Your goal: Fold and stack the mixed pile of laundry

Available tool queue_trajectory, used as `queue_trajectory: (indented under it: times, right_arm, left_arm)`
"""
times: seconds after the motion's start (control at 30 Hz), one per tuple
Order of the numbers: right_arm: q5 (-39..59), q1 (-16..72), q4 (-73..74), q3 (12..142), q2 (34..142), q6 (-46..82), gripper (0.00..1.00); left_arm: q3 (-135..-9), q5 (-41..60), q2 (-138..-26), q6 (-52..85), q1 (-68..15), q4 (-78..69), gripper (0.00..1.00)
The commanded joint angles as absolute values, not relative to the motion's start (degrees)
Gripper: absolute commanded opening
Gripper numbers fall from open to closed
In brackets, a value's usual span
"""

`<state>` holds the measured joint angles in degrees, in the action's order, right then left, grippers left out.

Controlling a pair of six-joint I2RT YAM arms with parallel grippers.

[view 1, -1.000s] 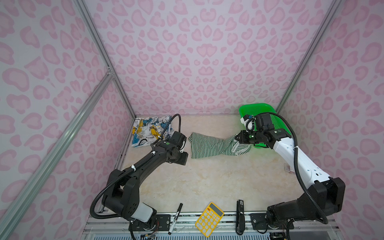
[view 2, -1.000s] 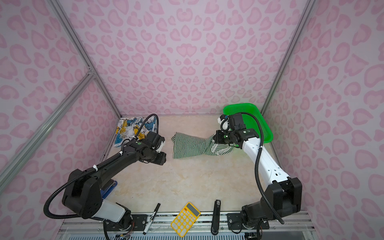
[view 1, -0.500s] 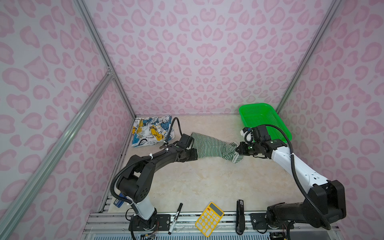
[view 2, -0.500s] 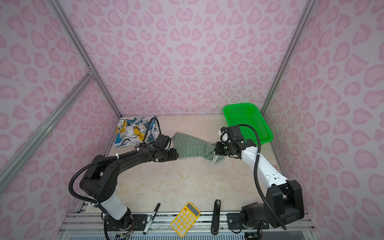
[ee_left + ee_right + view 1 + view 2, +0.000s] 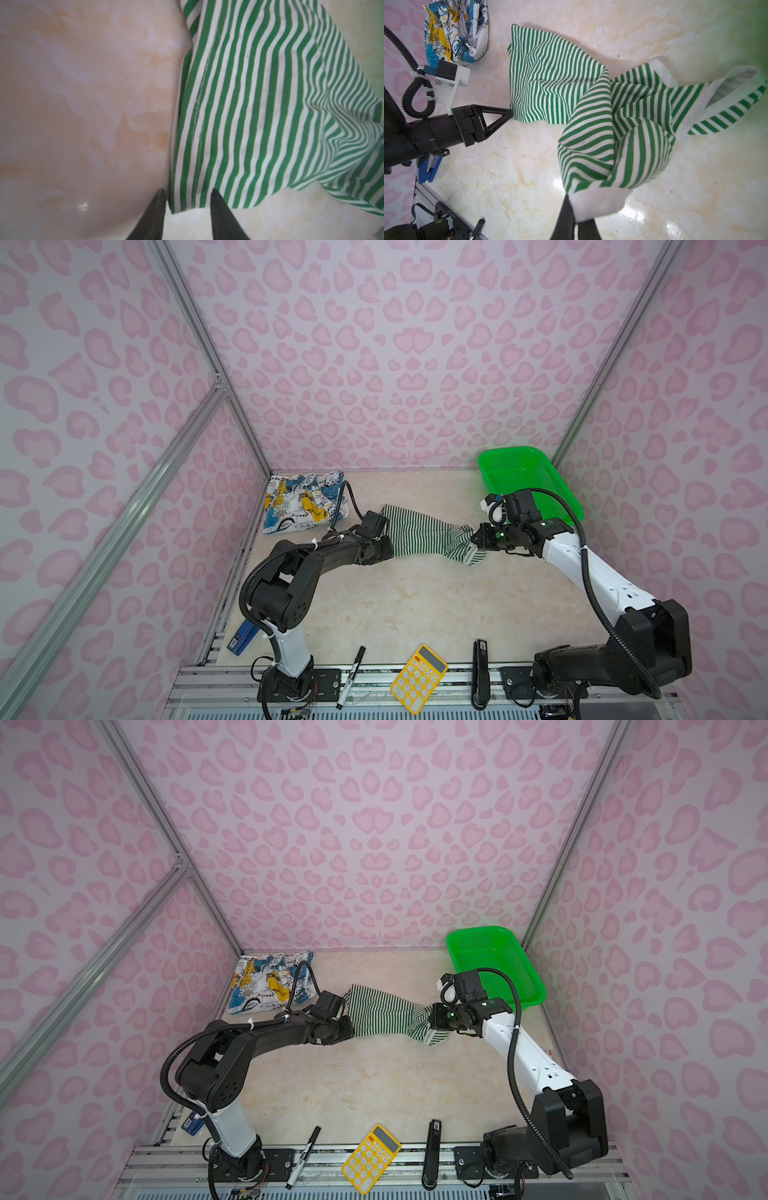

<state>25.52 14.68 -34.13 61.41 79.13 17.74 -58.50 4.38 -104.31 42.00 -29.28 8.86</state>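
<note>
The striped garment (image 5: 419, 533) (image 5: 382, 1013) lies stretched across the middle of the table, one end raised. My right gripper (image 5: 473, 537) (image 5: 430, 1017) (image 5: 576, 207) is shut on that raised, bunched end with its white hem. My left gripper (image 5: 386, 551) (image 5: 351, 1029) (image 5: 186, 192) is low at the garment's (image 5: 259, 104) other end. Its fingers stand apart, and the cloth's near corner lies at their tips. The white printed garment (image 5: 305, 502) (image 5: 268, 982) (image 5: 454, 31) lies folded in the far left corner, untouched.
A green basket (image 5: 528, 472) (image 5: 494, 952) stands at the far right, behind my right wrist. Along the front edge lie a marker (image 5: 351, 674), a yellow calculator (image 5: 419, 676) and a black bar-shaped tool (image 5: 480, 672). A blue object (image 5: 243, 637) sits behind the left arm's base.
My left gripper has reached right to the striped garment's near left corner, and its jaws have narrowed. My right gripper has come down and nearer, away from the basket, still holding the cloth.
</note>
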Motion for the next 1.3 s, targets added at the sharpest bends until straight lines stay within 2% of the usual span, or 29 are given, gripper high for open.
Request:
queue_trajectory:
  times: [0.0, 0.23, 0.43, 0.77, 0.87, 1.1, 1.27]
  right_arm:
    - [25.44, 14.76, -34.01, 61.39, 79.38, 17.23, 0.0]
    - [25.69, 14.74, -35.33, 62.69, 79.65, 16.21, 0.0]
    - [26.83, 14.61, -38.63, 65.97, 78.55, 14.56, 0.0]
    - [35.94, 14.87, -44.77, 66.28, 71.92, 15.96, 0.0]
    - [37.13, 13.7, -40.61, 66.04, 71.25, 18.33, 0.0]
    - [40.9, 12.54, -40.68, 74.41, 78.21, 18.39, 0.0]
    - [39.4, 12.65, -42.23, 70.78, 78.18, 17.22, 0.0]
  left_arm:
    - [-57.7, 3.96, -104.61, 42.87, -29.22, 9.56, 0.28]
    - [-58.33, 2.95, -101.15, 41.38, -28.56, 12.82, 0.03]
    - [-59.83, 2.73, -92.22, 37.47, -25.29, 19.83, 0.03]
    - [-62.21, 6.91, -75.45, 30.98, -22.61, 36.1, 0.03]
    - [-65.64, 9.06, -75.21, 29.43, -19.61, 37.17, 0.03]
    - [-81.55, 11.66, -81.49, 26.05, -14.0, 38.67, 0.03]
    - [-82.44, 13.99, -82.28, 24.83, -13.09, 38.43, 0.03]
